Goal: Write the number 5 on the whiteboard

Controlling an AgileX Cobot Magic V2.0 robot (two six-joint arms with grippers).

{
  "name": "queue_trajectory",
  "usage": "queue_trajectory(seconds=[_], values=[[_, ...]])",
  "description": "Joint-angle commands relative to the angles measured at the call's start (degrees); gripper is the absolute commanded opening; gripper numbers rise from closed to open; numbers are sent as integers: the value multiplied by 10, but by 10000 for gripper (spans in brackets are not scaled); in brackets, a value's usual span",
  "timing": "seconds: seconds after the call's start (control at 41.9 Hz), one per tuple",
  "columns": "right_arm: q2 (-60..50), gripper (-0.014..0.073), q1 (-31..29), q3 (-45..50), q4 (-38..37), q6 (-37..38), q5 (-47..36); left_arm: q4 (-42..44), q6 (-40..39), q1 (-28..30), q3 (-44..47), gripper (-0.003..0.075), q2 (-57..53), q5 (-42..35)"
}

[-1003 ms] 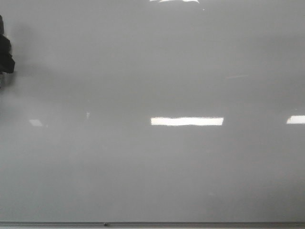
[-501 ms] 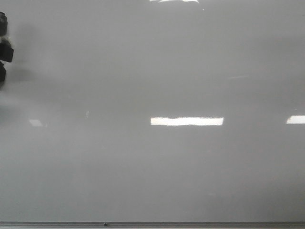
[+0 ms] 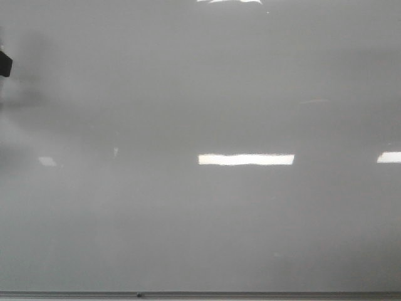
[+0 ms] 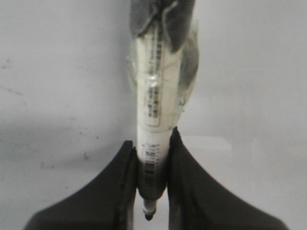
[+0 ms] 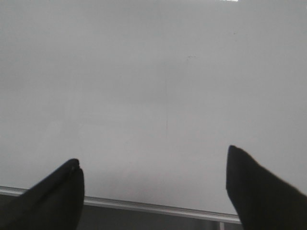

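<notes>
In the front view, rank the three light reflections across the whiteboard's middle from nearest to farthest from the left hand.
1. Faint small reflection, on the left, nearest the left hand.
2. Long bright reflection, centre.
3. Cut-off reflection, right edge.

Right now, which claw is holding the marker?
The left claw: its fingers are shut on the marker, tip out. The right claw is wide open and holds nothing, facing the whiteboard.
</notes>
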Motion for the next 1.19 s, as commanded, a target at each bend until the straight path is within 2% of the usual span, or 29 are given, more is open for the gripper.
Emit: queue_trajectory(seconds=[0.0, 0.239, 0.358, 0.478, 0.597, 0.788, 0.907, 1.17], values=[[4, 621, -2, -24, 14, -5, -29, 0, 11, -4, -30, -4, -52, 48], [23, 621, -2, -80, 26, -6, 71, -2, 76, -15, -129, -13, -100, 341], [51, 621, 2, -109, 44, -24, 125, -2, 131, -49, -173, -13, -104, 426], [85, 621, 24, -140, 74, -77, 163, -2, 190, -100, -206, -13, -104, 487], [122, 616, 68, -167, 95, -151, 175, -2, 233, -164, -222, -13, -104, 498], [183, 502, 175, -205, 104, -275, 184, 0, 269, -299, -242, -13, -84, 505], [214, 486, 242, -230, 125, -327, 199, 2, 309, -371, -249, -13, -58, 505], [235, 486, 340, -245, 175, -424, 178, 5, 321, -451, -250, -13, -34, 494]])
